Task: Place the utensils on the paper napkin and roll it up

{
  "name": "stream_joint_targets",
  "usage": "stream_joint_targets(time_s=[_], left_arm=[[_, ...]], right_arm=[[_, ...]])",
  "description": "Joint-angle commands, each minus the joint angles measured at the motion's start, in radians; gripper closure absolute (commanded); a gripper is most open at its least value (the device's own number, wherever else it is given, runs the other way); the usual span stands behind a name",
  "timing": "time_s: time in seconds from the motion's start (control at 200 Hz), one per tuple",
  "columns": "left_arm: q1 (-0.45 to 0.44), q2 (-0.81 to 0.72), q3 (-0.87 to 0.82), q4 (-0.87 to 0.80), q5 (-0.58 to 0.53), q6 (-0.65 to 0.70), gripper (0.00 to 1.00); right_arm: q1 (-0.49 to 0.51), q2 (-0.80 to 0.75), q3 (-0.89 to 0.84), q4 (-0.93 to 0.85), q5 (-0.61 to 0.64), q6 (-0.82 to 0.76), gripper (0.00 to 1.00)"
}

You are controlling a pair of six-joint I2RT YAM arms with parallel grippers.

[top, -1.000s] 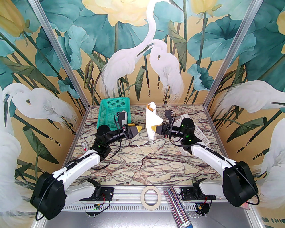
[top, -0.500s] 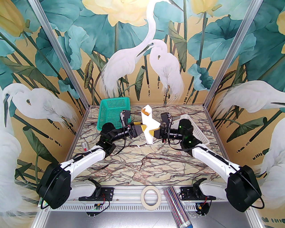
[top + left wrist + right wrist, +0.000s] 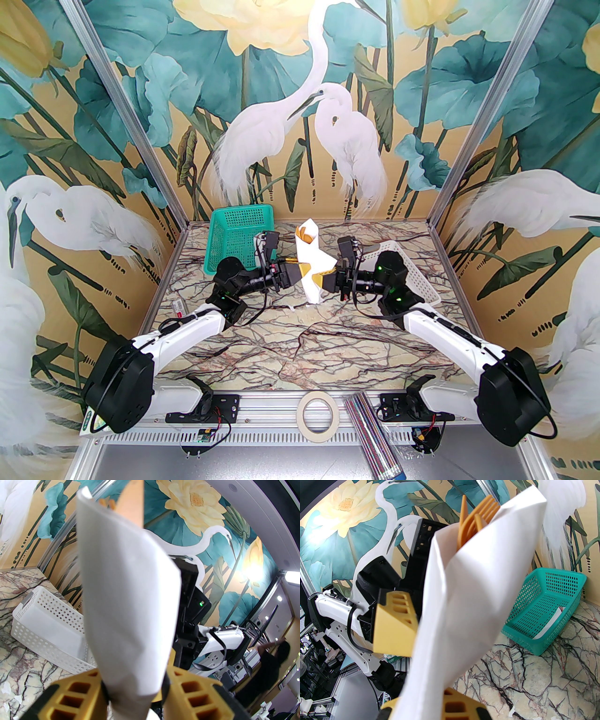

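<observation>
Left gripper (image 3: 133, 691): fingers pressed on both sides of the lower end of the paper napkin (image 3: 126, 592).
Right gripper (image 3: 320, 280): clamped on the same napkin from the opposite side.
Napkin position: rolled, upright, over the far middle of the surface (image 3: 300, 337).
Right wrist view: fork tines among the utensils (image 3: 478, 519) at the open top.
Hidden: handles wrapped inside; spoon and knife hard to tell apart.

The paper napkin (image 3: 309, 265) is a loose white cone, upright, its narrow end pinched in the left gripper (image 3: 134, 691) and right gripper (image 3: 326, 280); orange-brown utensils (image 3: 474, 524) poke out above, fork tines I think.
</observation>
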Motion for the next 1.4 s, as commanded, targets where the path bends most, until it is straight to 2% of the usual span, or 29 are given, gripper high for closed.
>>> stream_joint_targets(time_s=[0.0,0.205,0.35,0.445,0.675,0.855,0.98,1.01,1.025,1.12,1.395], left_arm=[[-0.009,0.022,0.029,0.052,0.055,-0.022,0.68],[-0.010,0.025,0.027,0.085,0.066,-0.037,0.82],[-0.010,0.013,0.025,0.077,0.062,-0.027,0.91],[-0.010,0.003,0.019,0.073,0.053,-0.018,0.95],[-0.010,-0.042,-0.004,0.070,0.017,0.016,1.00],[-0.008,-0.104,-0.028,0.022,-0.026,0.081,1.00],[-0.008,-0.157,-0.052,-0.012,-0.072,0.135,1.00],[-0.008,-0.168,-0.057,-0.014,-0.079,0.146,1.00],[-0.008,-0.174,-0.058,-0.016,-0.081,0.152,1.00],[-0.008,-0.199,-0.069,-0.018,-0.085,0.178,1.00],[-0.008,-0.240,-0.080,-0.012,-0.067,0.226,1.00]], right_arm=[[0.008,0.004,0.010,0.026,-0.026,0.013,1.00],[0.008,0.000,0.012,-0.010,-0.040,-0.007,0.99],[0.008,-0.012,0.011,-0.045,-0.037,-0.028,0.93],[0.006,-0.025,0.011,-0.081,-0.027,-0.051,0.85],[-0.017,-0.095,-0.011,-0.167,0.014,-0.110,0.57],[-0.063,-0.181,-0.021,-0.272,0.046,-0.172,0.32],[-0.082,-0.258,-0.019,-0.342,0.074,-0.213,0.19],[-0.084,-0.274,-0.018,-0.355,0.084,-0.223,0.19],[-0.085,-0.283,-0.018,-0.359,0.090,-0.229,0.14],[-0.086,-0.338,-0.017,-0.375,0.126,-0.249,0.00],[-0.084,-0.436,-0.037,-0.297,0.151,-0.303,0.01]])
